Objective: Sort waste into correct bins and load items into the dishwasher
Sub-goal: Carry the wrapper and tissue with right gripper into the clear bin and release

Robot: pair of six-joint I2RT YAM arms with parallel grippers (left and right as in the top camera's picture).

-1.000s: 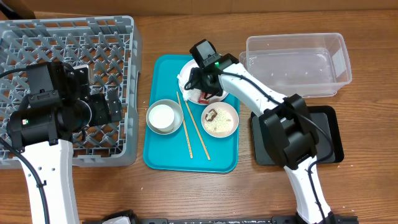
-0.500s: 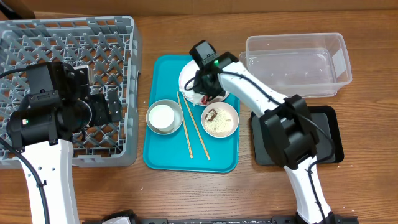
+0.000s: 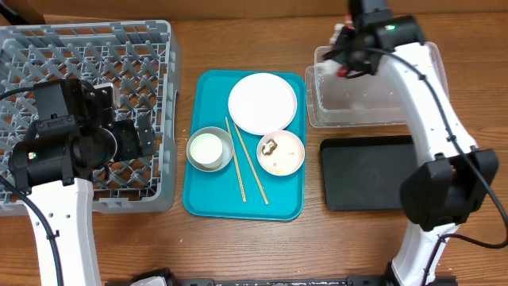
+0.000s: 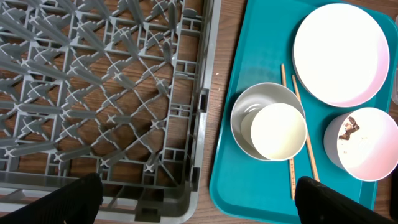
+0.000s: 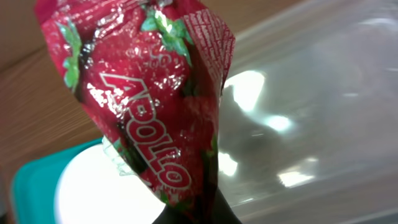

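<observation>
My right gripper (image 3: 348, 62) is shut on the red shiny wrapper (image 5: 149, 93), which hangs over the left end of the clear tub (image 3: 381, 95). The black tray (image 3: 369, 173) lies in front of the tub. On the teal tray (image 3: 208, 95) sit a bare white plate (image 3: 263, 103), a small white bowl (image 3: 280, 152) with a brown scrap and rice grains, a white cup (image 3: 208, 148) inside a grey metal bowl (image 3: 194, 159), and chopsticks (image 3: 238, 163). My left gripper (image 3: 131, 135) stands open over the grey dish rack (image 3: 79, 71), near its right wall.
The left wrist view looks down on the dish rack's corner (image 4: 186, 186), the teal tray's edge (image 4: 249, 186), the cup (image 4: 278, 130) and the plate (image 4: 341, 53). Bare wooden table lies between the rack and the teal tray.
My right gripper shut on the wrapper at the plate, lifted it and carried it right and back to the clear tub. The plate is bare now. The left arm has not moved.
</observation>
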